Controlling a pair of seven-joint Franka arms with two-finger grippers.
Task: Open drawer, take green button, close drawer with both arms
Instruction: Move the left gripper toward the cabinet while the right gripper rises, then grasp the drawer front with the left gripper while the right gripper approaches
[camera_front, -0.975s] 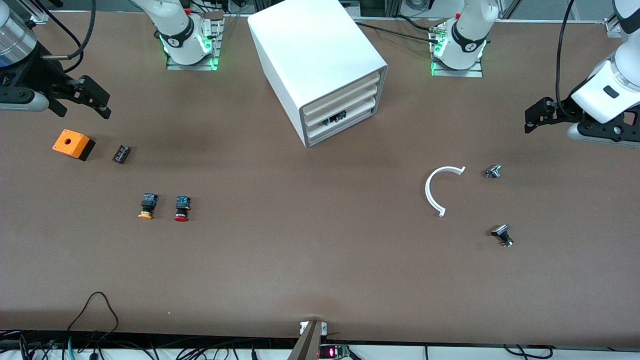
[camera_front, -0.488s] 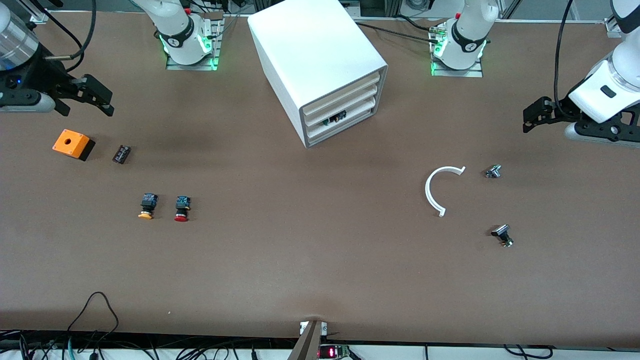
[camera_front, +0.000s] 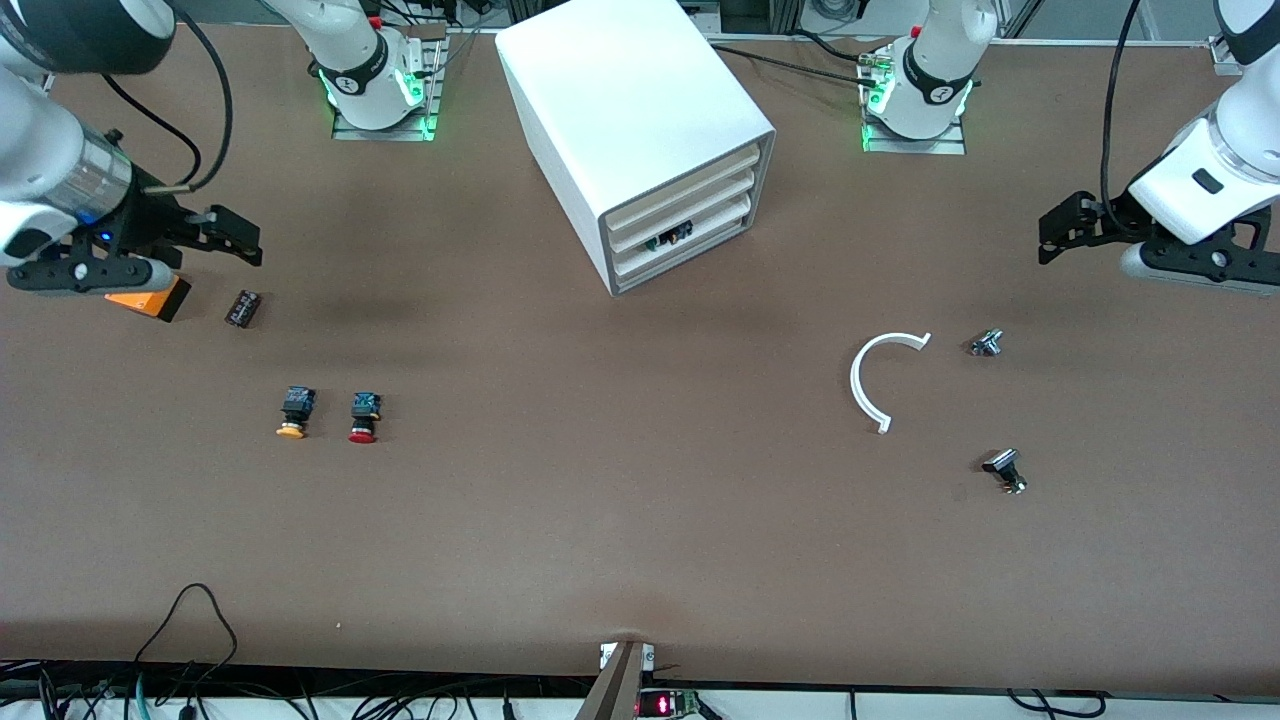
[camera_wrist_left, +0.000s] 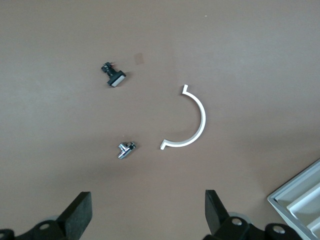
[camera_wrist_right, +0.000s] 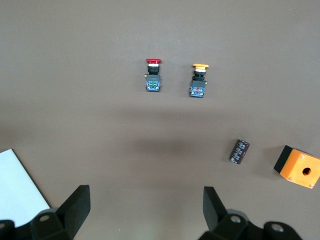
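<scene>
White cabinet at the table's middle, front angled toward the camera and the left arm's end. The drawer, lowest in the stack, is pushed in, its long axis running across the cabinet front. A dark part shows in the slot above it; the button cannot be made out. Left gripper, fingers spread wide and empty, hangs over bare table near the white arc. Right gripper, fingers equally wide and empty, hangs near the orange box.
</scene>
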